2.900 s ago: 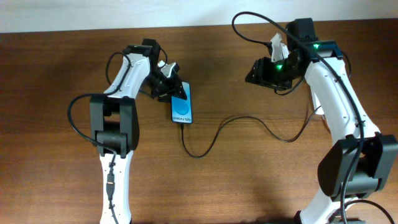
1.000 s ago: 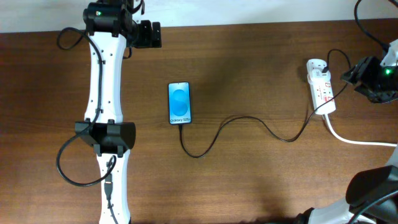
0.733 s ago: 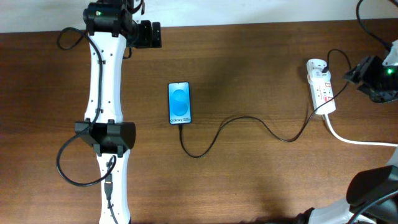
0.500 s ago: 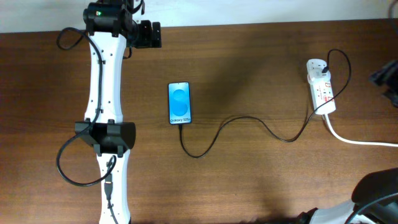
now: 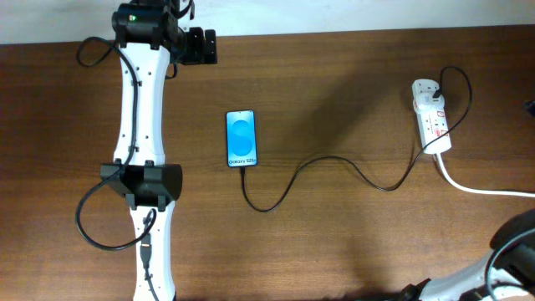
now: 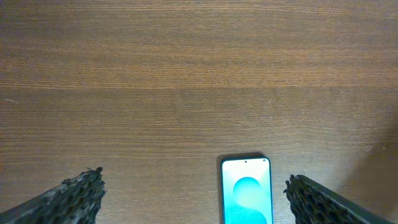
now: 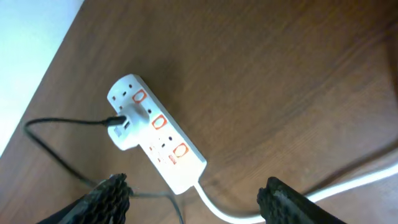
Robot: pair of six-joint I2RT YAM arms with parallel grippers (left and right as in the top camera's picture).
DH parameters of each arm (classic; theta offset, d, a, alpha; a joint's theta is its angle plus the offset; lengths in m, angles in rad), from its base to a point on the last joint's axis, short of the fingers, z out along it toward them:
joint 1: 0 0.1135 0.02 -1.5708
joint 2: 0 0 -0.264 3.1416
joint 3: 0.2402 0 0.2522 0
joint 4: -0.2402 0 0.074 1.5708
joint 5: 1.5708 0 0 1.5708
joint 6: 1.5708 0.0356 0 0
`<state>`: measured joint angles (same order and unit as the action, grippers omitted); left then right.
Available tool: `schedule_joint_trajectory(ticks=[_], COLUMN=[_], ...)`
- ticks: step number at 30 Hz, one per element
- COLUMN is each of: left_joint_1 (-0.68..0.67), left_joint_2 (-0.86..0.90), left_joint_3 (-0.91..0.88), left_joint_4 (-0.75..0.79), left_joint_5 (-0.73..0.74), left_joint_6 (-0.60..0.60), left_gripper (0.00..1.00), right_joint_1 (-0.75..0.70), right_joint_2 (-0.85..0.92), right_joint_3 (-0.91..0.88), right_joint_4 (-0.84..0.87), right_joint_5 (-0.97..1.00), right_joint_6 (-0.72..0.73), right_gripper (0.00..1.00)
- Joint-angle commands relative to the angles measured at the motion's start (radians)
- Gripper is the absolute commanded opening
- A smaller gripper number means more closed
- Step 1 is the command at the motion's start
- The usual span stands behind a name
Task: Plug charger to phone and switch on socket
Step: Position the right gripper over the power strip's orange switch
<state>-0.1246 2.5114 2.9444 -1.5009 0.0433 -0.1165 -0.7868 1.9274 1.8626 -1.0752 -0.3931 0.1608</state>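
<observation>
- While I read the table (image 5: 334,242) from its left side, my left gripper (image 5: 201,46) sits at the far edge in the overhead view, well apart from the phone (image 5: 242,139).
- From above I cannot make out that gripper's jaws. Its wrist camera settles it: the left gripper (image 6: 194,180) is spread wide, one finger in each lower corner, with wood and the phone's top part showing between the fingers.
- That same wrist view catches only the top half of the phone (image 6: 247,198), lying flat with its blue screen up, nearer the right finger.
- The overhead view shows what the wrist view cuts off: the charger (image 5: 309,163) meets the phone's lower edge, loops and runs right across the wood to the socket (image 5: 432,115). I cannot tell how firmly the tip sits.
- The socket lies near the right edge, and a thicker white cord (image 5: 481,187) leaves its near end.
- The overhead view barely catches my right gripper at the frame edge. Its own camera shows the right gripper (image 7: 194,182) spread open above the socket (image 7: 158,134).
- That view alone shows the red switch marks and the charger (image 7: 62,122) entering a white plug on the strip's side. I cannot read the switch position.
</observation>
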Motion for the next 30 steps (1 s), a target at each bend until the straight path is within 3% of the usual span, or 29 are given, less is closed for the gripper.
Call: schedule_joint_trajectory(ticks=[1,8,30], left_joint_1=[0.003,0.003,0.003], left_joint_2=[-0.006,-0.006,-0.006], left_joint_3=[0.015,0.015,0.015], left_joint_4=[-0.001,-0.001,-0.001], left_joint_5=[-0.014,-0.014,-0.014], left_joint_6=[-0.002,-0.002,-0.002], left_gripper=[0.99,0.99,0.99], right_joint_1=[0.002,0.002,0.031], right_joint_2=[0.074,0.163,0.163], right_joint_3=[0.010,0.008,0.005], right_joint_4=[0.018,0.013,0.049], right_joint_5=[-0.067,-0.067,-0.066], right_joint_6=[0.004,0.004,-0.007], right_gripper=[0.71,0.71,0.72])
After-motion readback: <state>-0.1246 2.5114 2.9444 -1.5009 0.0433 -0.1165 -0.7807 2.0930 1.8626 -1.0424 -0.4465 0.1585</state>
